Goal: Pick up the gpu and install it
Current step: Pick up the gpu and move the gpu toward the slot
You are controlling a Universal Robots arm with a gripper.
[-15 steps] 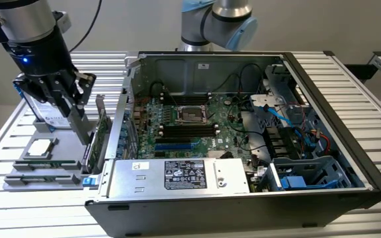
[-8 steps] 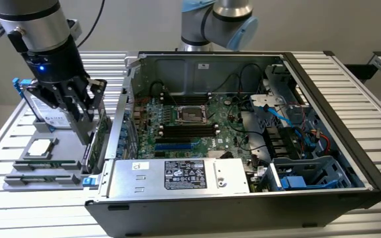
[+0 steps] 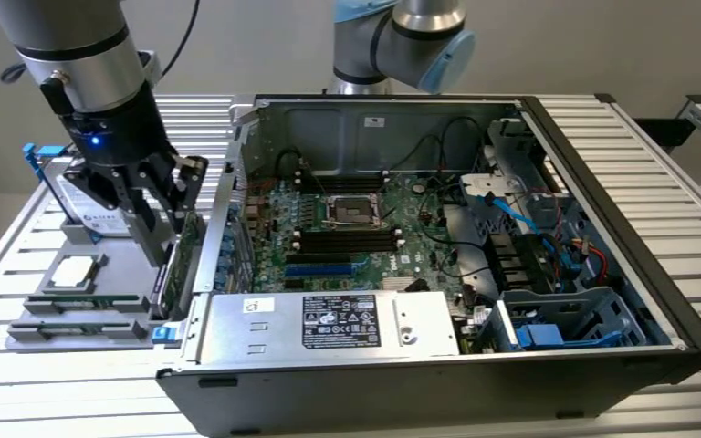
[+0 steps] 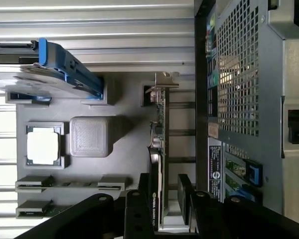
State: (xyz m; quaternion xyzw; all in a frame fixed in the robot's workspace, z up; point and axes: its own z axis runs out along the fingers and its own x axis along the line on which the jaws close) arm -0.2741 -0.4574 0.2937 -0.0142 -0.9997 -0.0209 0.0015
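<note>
Green board edge and a black cooler face are showing between the fingers (image 4: 138, 211) of the claw (image 4: 162, 195) — this is the gpu (image 4: 158, 144), standing on its long edge in a slot of the grey holder (image 4: 124, 97), just beside the outer wall of the open computer case (image 3: 624, 196). I am taking it that the card is being kept upright like this so that two fingers can come down on either side of its thin body. From where I am standing, the claw is straddling the card from above. One finger is lying close against the cooler face and the other is standing apart, with a strip of daylight between it and the board. The claw is therefore released, not clamping anything, and the gpu is sitting in its slot, not yet lifted. Its silver end bracket (image 4: 162, 82) is pointing away from the fingers. On the same holder a hard drive in blue rails (image 3: 83, 196), a square processor chip (image 3: 77, 271) and two memory sticks (image 3: 83, 315) are resting in their own pockets, well apart from the grip. Inside the case the motherboard (image 3: 350, 228) is lying flat and facing up — its blue slot (image 3: 324, 269) is sitting unoccupied. The slatted metal surface (image 3: 47, 397) is carrying it all.
</note>
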